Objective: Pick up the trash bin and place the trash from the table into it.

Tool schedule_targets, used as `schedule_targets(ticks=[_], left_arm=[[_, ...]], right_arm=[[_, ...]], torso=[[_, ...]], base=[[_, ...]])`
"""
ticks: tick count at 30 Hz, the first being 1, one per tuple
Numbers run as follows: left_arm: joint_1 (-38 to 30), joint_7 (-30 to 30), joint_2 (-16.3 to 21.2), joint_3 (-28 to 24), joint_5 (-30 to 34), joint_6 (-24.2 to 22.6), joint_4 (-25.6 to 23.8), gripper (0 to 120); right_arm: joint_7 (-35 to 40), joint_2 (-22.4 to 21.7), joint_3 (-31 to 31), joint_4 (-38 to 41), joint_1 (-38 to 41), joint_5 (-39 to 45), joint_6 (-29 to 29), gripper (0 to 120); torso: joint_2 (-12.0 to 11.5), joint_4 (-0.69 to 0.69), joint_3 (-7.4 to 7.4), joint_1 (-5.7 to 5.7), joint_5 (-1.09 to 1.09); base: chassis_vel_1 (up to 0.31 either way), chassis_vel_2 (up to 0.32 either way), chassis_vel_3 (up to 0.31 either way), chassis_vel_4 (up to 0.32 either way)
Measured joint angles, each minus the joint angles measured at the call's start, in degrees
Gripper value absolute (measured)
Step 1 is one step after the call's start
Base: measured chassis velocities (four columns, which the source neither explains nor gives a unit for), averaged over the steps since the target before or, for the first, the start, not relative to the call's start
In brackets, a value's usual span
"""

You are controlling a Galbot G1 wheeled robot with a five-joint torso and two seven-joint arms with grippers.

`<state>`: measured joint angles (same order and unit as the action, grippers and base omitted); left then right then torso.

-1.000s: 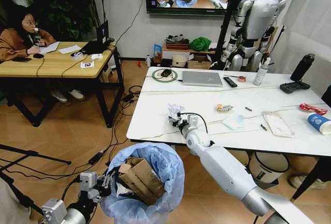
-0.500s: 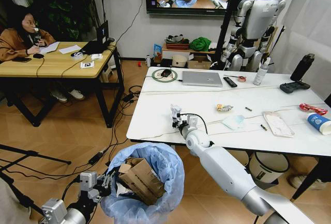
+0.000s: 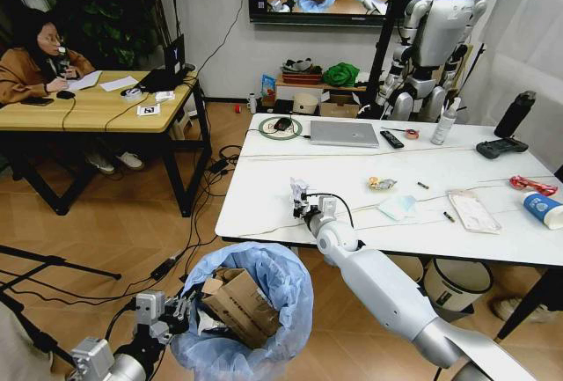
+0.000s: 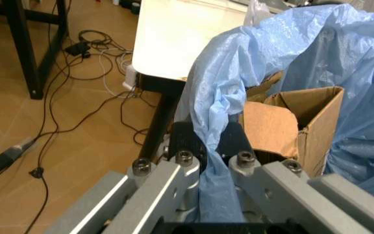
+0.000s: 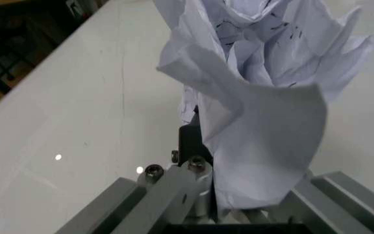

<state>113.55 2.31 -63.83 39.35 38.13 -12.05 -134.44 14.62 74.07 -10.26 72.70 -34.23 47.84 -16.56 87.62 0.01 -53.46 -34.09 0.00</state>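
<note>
Right wrist view reveals fingers (image 5: 190,141) pinching crumpled paper (image 5: 265,97).

Crumpled white paper (image 5: 265,92) hides right end effector (image 5: 239,195) far finger and surface (image 5: 76,97) beyond; top cut by frame edge. Blue bag (image 4: 284,53) folds cover trash bin (image 3: 255,311) wall; bin base cut off at head view bottom edge. Small dark items (image 3: 449,216) on surface too small to identify.

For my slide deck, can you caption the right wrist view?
Right gripper shut on a crumpled white paper, held just above the marble table.
</note>
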Motion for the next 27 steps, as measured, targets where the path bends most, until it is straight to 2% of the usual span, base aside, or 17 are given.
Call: schedule_targets(ticks=[10,15,27], left_arm=[[0.3,0.0,0.1,0.1,-0.1,0.0,-0.2,0],[0.6,0.0,0.1,0.3,-0.1,-0.1,-0.7,0],[0.9,-0.1,-0.1,0.7,-0.2,-0.1,-1.0,0]], right_arm=[[-3.4,-4.3,-0.3,8.7,-1.6,1.8,3.8,0],[-7.0,-10.7,-2.7,18.0,-2.7,5.1,7.5,0],[-14.9,-17.9,-8.2,29.3,-3.3,7.5,15.0,0]], torso=[[0.0,-0.01,0.01,0.0,-0.01],[0.0,-0.01,0.02,0.01,0.0],[0.0,-0.01,0.02,0.01,0.0]], base=[[0.0,0.0,0.0,0.0],[0.0,0.0,0.0,0.0],[0.0,0.0,0.0,0.0]])
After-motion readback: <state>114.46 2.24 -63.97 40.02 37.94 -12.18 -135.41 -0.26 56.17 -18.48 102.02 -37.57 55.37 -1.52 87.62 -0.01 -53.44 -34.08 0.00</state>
